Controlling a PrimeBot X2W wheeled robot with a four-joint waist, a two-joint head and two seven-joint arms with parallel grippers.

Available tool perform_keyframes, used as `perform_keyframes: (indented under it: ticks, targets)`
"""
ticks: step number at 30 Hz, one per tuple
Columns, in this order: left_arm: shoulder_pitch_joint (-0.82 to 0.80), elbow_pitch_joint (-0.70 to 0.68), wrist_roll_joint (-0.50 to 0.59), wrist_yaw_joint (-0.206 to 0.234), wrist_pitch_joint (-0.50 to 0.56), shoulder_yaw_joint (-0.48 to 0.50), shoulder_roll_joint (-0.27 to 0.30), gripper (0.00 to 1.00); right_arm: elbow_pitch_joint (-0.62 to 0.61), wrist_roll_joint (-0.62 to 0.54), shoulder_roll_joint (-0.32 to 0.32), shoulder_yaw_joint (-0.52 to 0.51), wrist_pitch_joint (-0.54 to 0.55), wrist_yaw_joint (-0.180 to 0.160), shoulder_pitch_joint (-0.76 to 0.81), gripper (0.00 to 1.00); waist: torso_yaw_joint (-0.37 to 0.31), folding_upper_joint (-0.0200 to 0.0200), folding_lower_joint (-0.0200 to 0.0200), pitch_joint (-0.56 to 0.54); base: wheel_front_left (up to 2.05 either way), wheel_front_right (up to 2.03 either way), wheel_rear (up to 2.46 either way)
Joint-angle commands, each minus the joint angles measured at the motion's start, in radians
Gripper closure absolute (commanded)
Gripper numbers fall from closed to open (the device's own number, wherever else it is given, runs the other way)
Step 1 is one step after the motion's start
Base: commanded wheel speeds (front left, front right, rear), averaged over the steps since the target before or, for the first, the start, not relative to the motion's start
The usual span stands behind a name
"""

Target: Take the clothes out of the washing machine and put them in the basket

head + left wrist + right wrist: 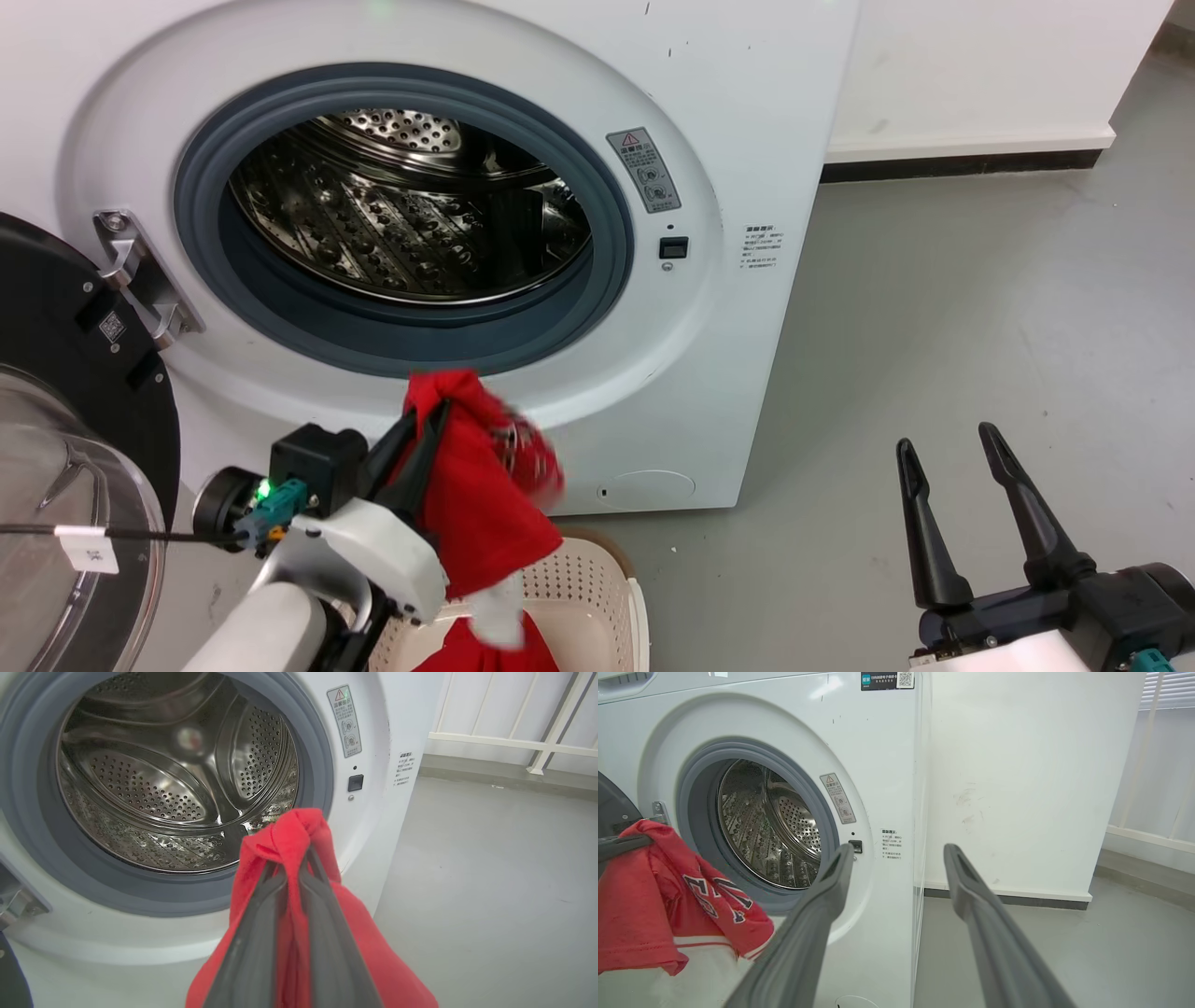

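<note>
The red clothes (pixel 476 504) hang from my left gripper (pixel 425 420), which is shut on a bunched fold in front of the washing machine (pixel 728 121), below its door ring. The cloth hangs in the air above the cream basket (pixel 597 588) at the bottom of the head view. Seen from the left wrist, the clothes (pixel 289 840) wrap over the closed fingertips of the left gripper (pixel 292 858). The drum (pixel 411 205) looks bare steel inside. My right gripper (pixel 948 448) stands open over the floor at the lower right; its wrist view shows the clothes (pixel 654 896) with lettering at the left.
The washer's black-rimmed glass door (pixel 65 448) is swung open at the left, close to my left arm. Grey floor (pixel 980 327) stretches right of the machine to a white wall with a dark skirting (pixel 962 163).
</note>
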Motion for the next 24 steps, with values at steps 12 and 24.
perform_keyframes:
  ticks: [12,24]
  targets:
    - [0.075,0.042,0.003,-0.006,-0.004,-0.059,-0.021,1.00,-0.008,-0.003,0.001,0.002,-0.002,-0.001,-0.045,0.00,-0.019,0.0000,0.0001,0.087,0.00,0.00,0.00]
    - [-0.044,0.380,-0.004,-0.089,-0.085,-0.091,-0.088,1.00,-0.028,0.005,0.002,0.002,-0.002,-0.001,-0.159,0.00,-0.090,0.0000,0.0001,0.291,0.00,0.00,0.00]
